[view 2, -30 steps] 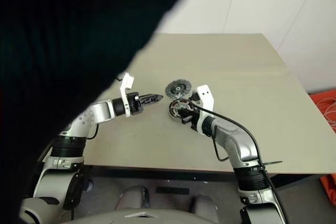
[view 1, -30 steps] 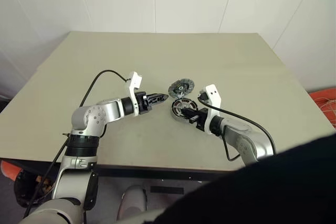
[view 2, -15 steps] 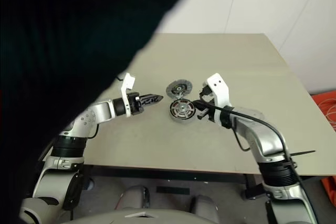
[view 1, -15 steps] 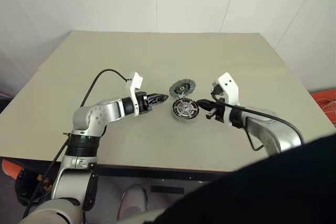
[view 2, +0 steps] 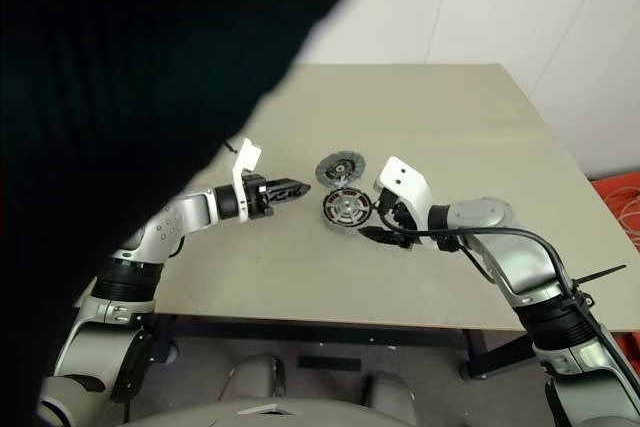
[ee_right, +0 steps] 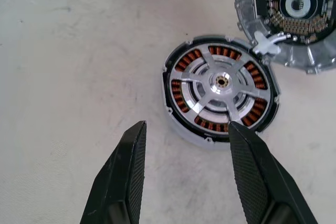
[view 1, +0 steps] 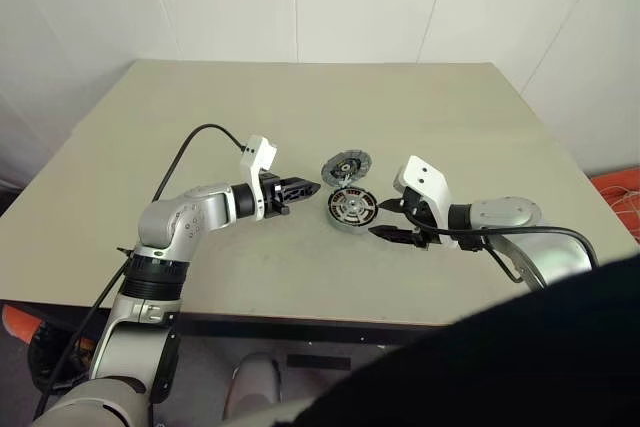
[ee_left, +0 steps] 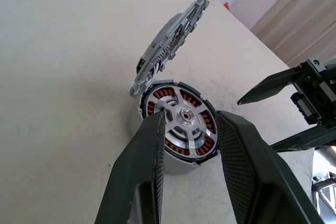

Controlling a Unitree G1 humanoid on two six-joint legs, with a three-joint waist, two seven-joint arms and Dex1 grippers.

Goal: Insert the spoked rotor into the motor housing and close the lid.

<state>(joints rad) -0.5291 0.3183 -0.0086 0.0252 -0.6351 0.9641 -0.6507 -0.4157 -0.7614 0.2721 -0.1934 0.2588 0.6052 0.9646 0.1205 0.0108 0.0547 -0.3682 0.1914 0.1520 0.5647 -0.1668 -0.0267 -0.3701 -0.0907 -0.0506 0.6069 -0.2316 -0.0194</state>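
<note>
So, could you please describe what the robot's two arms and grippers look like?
Both arms are silver-grey metal with black joint rings and a black cable looping to each wrist. Each wrist carries a white camera mount. The left gripper and right gripper each have two black tapered fingers.

The motor housing (ee_right: 220, 90) is shiny silver metal with copper-coloured wire inside, the lid (ee_left: 170, 38) is dull grey metal, the worktop (ee_right: 68, 51) is matt beige, and each tool's fingers (ee_left: 139, 177) look like black plastic with textured inner faces.

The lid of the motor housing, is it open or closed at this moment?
Open. The lid stands tilted up at the far edge of the motor housing, so the copper windings and the spoked rotor inside are in plain view.
</note>
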